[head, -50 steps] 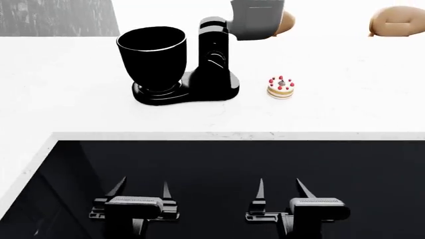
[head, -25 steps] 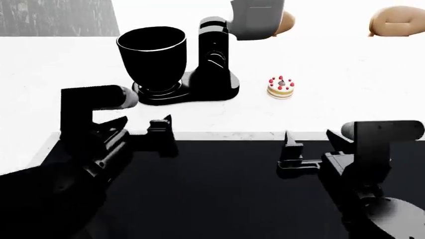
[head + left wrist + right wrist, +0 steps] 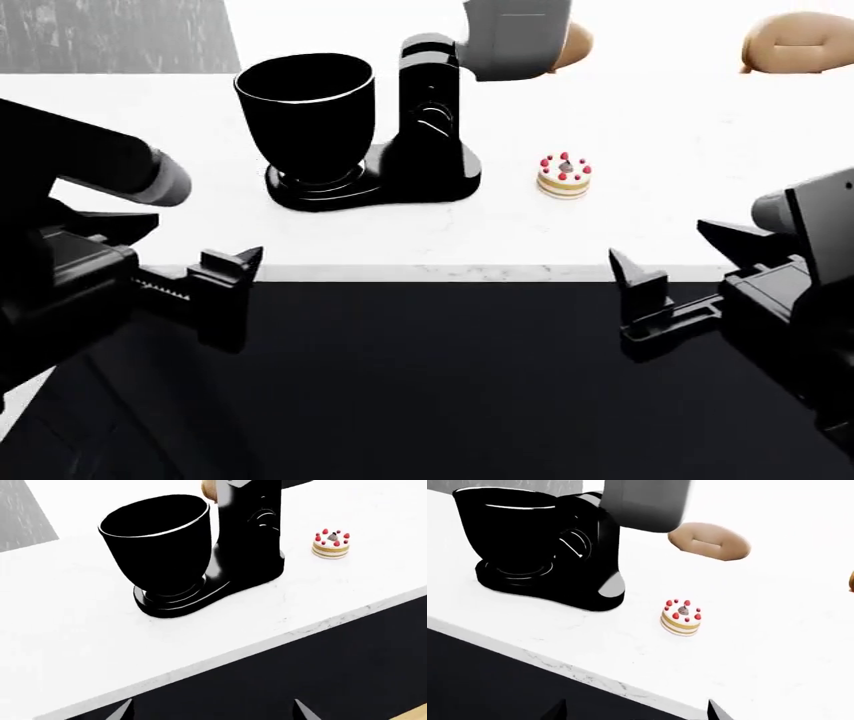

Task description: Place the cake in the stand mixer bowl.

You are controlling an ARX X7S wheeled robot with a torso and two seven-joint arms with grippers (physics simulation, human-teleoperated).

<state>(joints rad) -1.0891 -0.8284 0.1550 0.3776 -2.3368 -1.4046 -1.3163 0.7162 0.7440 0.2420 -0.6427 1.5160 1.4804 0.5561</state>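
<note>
Both arms up, nothing grabbed yet, so this looks like the reach-for-the-cake stage

Left to right, using the mixer [image 3: 434, 120] as the landmark: the left claw [image 3: 180, 280] hangs in front of it over the dark counter edge, fingers spread apart and empty. The bowl [image 3: 307, 110] sits on the mixer's left side, open at the top and nothing visible inside. The cake [image 3: 563, 176] is on the white table [image 3: 694, 200] just right of the mixer base, untouched. The right claw [image 3: 667, 300] is nearer the cake, also spread wide and empty. My guess: the right one reaches forward, closes gently on the cake, then lifts it over the bowl rim.
</note>
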